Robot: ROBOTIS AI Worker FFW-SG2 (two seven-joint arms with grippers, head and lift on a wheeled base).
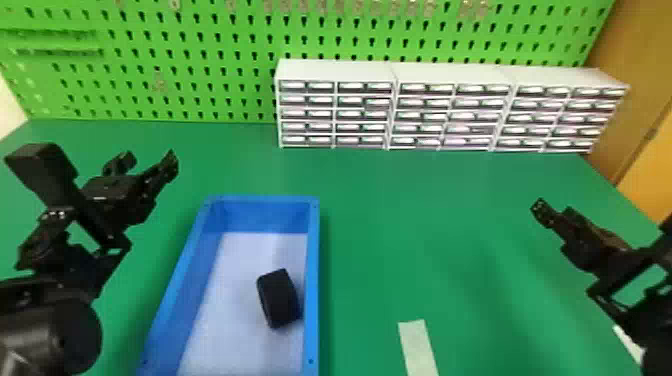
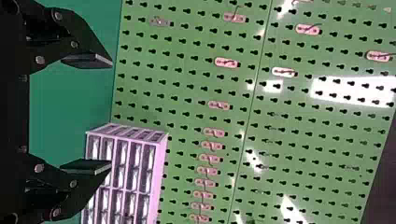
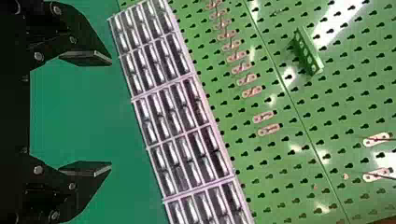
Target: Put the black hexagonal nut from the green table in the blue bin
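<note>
The black hexagonal nut (image 1: 279, 298) lies on the pale floor of the blue bin (image 1: 312, 280), close to the bin's right wall. Left of the bin, raised over the green table (image 1: 400, 225), is my left gripper (image 1: 150, 161), some way from the nut. In the left wrist view my left gripper (image 2: 111, 114) stands open, nothing between its fingers. At the far right of the table my right gripper (image 1: 552, 212) is held well apart from the bin. The right wrist view has my right gripper (image 3: 111, 115) open and holding nothing.
White drawer cabinets (image 1: 390, 107) line the table's back edge, in front of a green pegboard (image 1: 190, 65). A pale strip (image 1: 419, 347) lies on the table near the front, right of the bin. A wooden surface (image 1: 645, 125) stands beyond the table's right edge.
</note>
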